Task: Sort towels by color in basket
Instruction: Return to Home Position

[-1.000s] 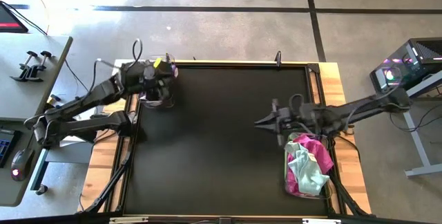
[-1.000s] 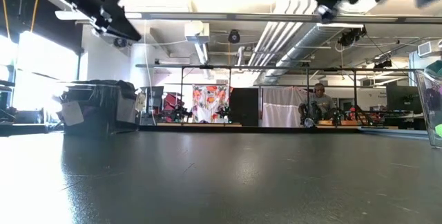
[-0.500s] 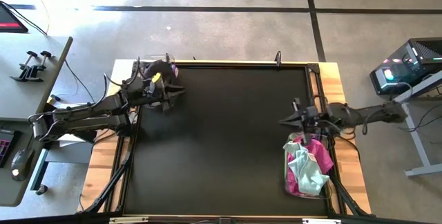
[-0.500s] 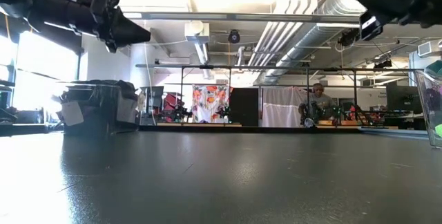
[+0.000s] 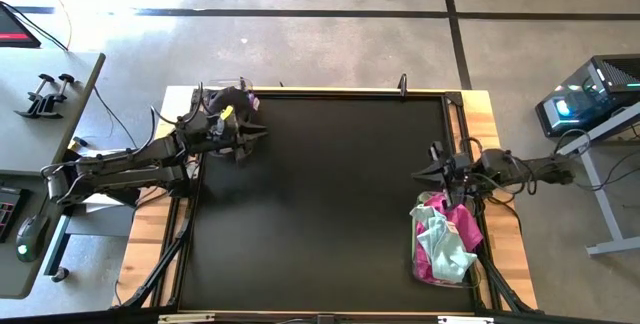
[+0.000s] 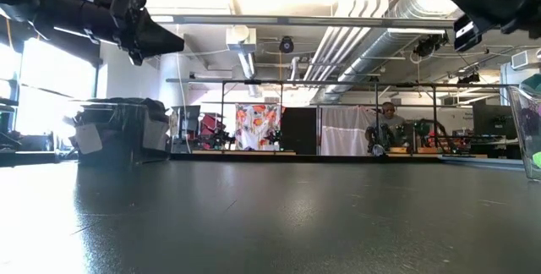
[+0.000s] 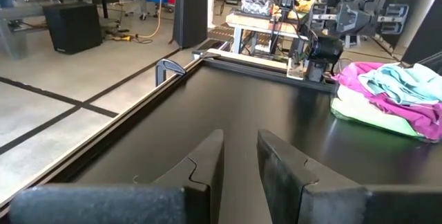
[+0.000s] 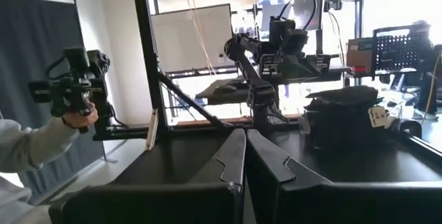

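High view: the left gripper (image 5: 260, 131) hangs above the far left corner of the black desk (image 5: 320, 214) and the right gripper (image 5: 420, 173) above its right edge, each pointing inward; left wrist view: the left fingers (image 7: 207, 162) stand a narrow gap apart with nothing between them; right wrist view: the right fingers (image 8: 235, 158) meet tip to tip, holding nothing; the towels (image 5: 445, 239), a heap of magenta, mint and lime green in a clear bin (image 6: 520, 139), lie just beside the right fingers on their near side, and well apart from the left fingers, across the desk ahead of them; a second bin with dark contents (image 6: 118, 130) sits just behind the left fingers and faces the right fingers from across the desk; beyond the desk a person's hand (image 8: 77, 115) grips a black device.
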Tool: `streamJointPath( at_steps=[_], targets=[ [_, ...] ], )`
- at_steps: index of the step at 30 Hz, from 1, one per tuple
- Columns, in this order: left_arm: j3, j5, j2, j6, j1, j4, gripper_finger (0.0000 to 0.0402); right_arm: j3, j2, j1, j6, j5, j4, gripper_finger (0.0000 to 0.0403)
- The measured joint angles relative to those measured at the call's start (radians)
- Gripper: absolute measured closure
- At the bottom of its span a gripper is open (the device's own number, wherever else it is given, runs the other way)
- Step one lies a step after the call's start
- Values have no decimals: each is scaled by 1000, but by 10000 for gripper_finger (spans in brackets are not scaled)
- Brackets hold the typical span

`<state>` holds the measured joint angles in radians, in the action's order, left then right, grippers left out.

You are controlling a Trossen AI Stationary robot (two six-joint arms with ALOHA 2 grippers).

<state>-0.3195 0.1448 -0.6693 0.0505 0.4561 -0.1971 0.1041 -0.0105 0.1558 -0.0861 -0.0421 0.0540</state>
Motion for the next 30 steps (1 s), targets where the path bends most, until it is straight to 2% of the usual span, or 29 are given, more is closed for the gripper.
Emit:
streamJointPath(
  at_steps=[4, 9, 13, 17, 23, 27, 30],
  targets=[
    [0, 0, 0, 0, 0, 2, 326, -94, 0, 0, 0, 8, 125, 401],
    [0, 0, 0, -1, 0, 15, 326, -93, 4, -17, 46, -57, 110, 401],
    [0, 1, 0, -4, 0, 33, 326, -91, 10, -72, 106, -59, 108, 401],
    [1, 2, 0, -26, 0, 44, 326, -90, 9, -124, 86, -22, 30, 401],
    [1, 21, 9, -30, -12, 46, 326, -90, 10, -205, -13, -29, -22, 401],
    [1, 92, 47, -61, -63, 49, 326, -94, 4, -232, -100, 4, -31, 401],
    [18, 88, 108, -62, -126, 53, 326, -94, 4, -232, -119, 32, -34, 401]
  ],
)
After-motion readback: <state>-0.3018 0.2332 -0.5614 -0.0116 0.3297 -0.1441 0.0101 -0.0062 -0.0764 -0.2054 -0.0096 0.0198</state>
